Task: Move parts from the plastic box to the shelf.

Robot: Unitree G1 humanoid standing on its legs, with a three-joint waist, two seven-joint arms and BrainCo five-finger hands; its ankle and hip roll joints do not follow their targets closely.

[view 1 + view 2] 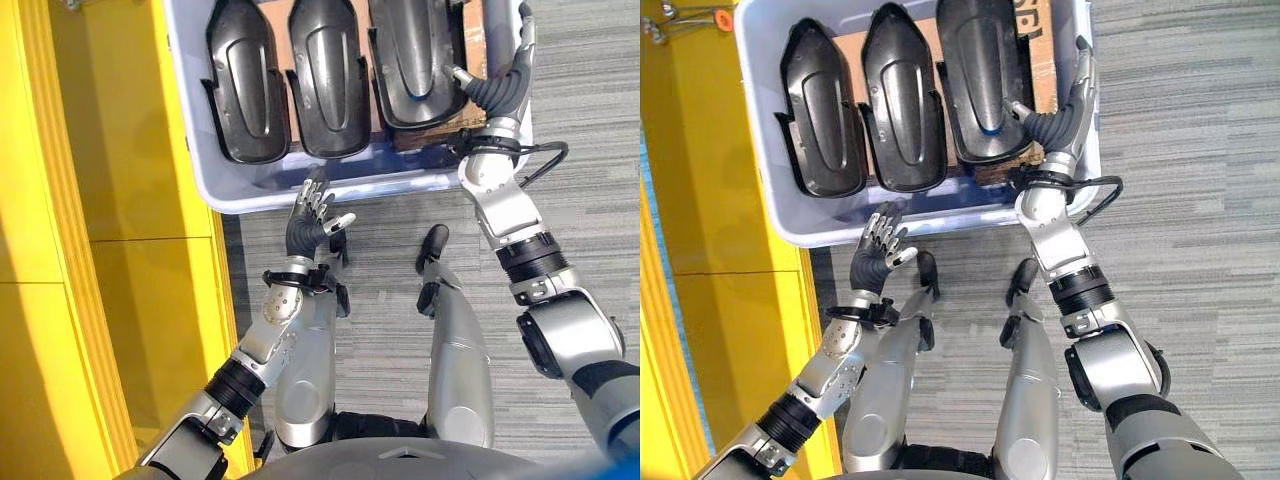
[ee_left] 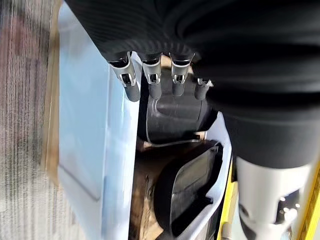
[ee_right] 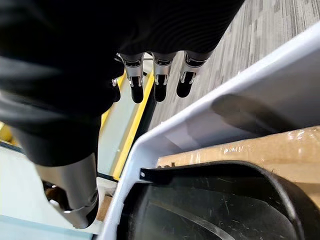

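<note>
Below, seen from the robot's head: a pale blue plastic box [image 1: 215,190] sits on a brown stand above grey ribbed carpet [image 1: 590,120], holding three black moulded parts side by side on a brown cardboard liner [image 1: 1038,60]. The right hand [image 1: 500,88] reaches over the box's near right corner, fingers extended and relaxed beside the rightmost part [image 1: 980,75], gripping nothing. The left hand [image 1: 312,215] hovers just outside the near wall, fingers spread, also empty. All the parts remain in the box, so the step is judged to be the first grasp. To do it well, the right fingers should likely hook under the part's raised edge while the left steadies the opposite side; the shell looks smooth and may slip. A yellow shelf [image 1: 100,200] stands just beside the box on the robot's left.
</note>
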